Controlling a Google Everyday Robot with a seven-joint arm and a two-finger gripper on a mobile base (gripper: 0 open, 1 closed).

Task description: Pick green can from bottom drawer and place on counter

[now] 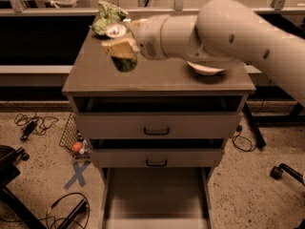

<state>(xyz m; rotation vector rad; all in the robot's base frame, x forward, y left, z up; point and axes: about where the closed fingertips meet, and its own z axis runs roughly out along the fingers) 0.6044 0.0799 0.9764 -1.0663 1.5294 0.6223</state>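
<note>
My hand (120, 47) hangs over the left half of the tabletop (95, 76), closed around the can (126, 63). I cannot tell whether the can touches the surface. Behind it, at the back left corner, lies a bag (106, 17). A bowl (206, 70) rests near the right edge, partly under my arm. Below the front edge, the bottom drawer (157, 194) stands pulled out toward the front, beneath the two upper drawers (156, 125).
</note>
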